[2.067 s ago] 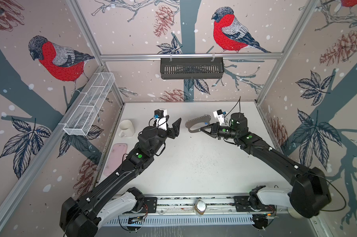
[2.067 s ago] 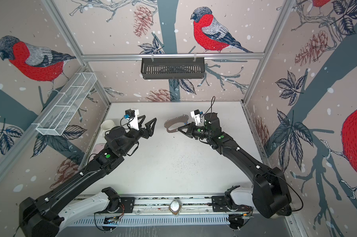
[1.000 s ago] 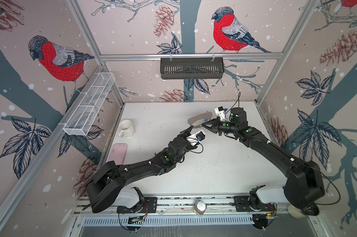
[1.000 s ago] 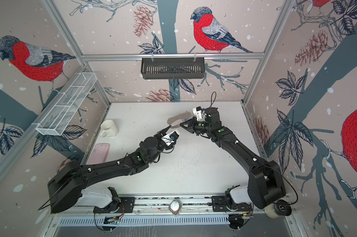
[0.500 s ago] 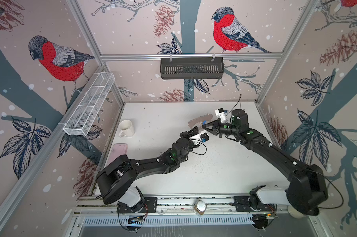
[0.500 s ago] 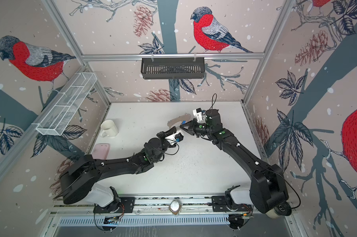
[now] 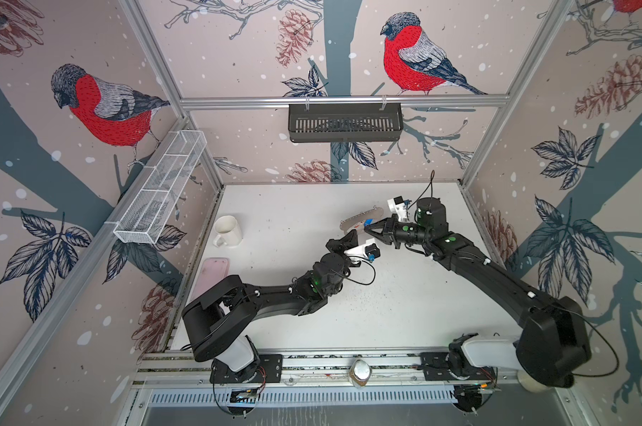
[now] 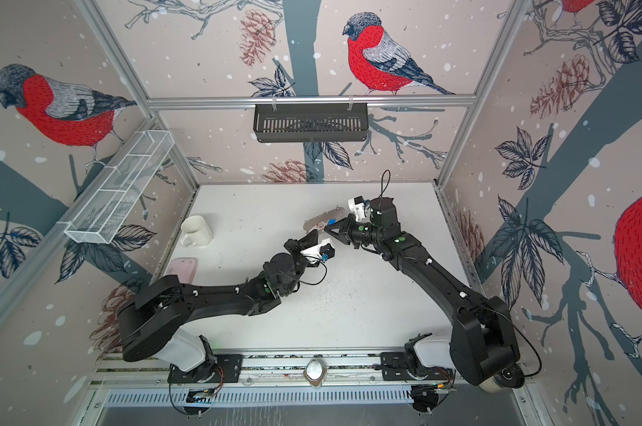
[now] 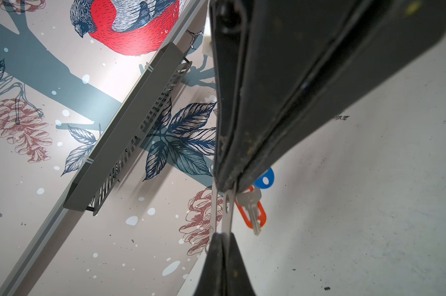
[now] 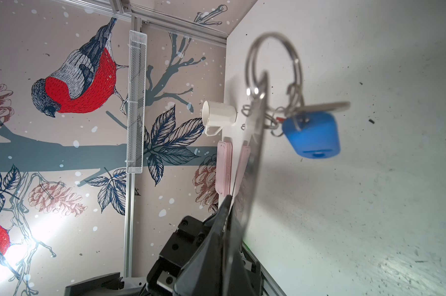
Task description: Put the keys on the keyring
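Lengthwise, the keyring [image 7: 371, 215] runs left-right, right end farther back.

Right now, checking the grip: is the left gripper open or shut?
Shut: the left gripper clamps the thin edge of the keyring, no gap showing.

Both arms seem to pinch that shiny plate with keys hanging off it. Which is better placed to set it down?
Probably the right. The plate sits deep in the right end effector, a firm hold; the left end effector only nips its edge at the tips, beside the keys.
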Controlling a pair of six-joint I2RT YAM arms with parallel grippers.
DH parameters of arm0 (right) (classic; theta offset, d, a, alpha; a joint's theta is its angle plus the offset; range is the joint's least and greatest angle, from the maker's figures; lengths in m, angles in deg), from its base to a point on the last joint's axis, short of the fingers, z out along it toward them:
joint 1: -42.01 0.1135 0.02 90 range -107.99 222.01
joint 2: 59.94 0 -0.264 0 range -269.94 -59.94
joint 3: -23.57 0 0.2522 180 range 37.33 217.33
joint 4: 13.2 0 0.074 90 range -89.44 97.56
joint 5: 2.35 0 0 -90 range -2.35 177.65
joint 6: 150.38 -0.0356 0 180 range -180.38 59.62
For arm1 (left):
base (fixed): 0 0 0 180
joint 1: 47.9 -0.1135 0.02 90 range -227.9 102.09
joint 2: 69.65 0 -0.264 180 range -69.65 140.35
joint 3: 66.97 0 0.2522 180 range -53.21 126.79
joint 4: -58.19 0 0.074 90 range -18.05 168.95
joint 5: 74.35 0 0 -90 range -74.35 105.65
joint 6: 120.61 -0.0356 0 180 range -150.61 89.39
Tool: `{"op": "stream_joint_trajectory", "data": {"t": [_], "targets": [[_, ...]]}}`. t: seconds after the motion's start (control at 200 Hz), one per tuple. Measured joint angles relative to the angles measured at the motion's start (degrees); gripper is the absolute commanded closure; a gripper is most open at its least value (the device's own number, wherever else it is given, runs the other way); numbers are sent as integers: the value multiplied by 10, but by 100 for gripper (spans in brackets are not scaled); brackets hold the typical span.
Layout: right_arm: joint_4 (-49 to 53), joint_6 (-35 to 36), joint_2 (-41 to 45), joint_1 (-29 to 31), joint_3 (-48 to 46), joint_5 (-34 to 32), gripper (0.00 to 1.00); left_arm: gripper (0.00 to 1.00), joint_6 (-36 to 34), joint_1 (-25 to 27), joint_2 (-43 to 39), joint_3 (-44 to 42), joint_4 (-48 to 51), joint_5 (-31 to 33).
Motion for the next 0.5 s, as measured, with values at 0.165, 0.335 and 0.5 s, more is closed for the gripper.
{"op": "stream_joint_trajectory", "data": {"t": [0.165, 0.335, 0.5], "targets": [[-1, 0, 0, 0, 0, 15, 100, 100, 13, -1, -27, -5, 33, -20], [-2, -3, 5, -2, 0, 23, 100, 100, 26, -4, -48, -6, 64, -39], [-2, -11, 6, -2, 0, 30, 100, 100, 43, -17, -76, -5, 105, -83]]}}
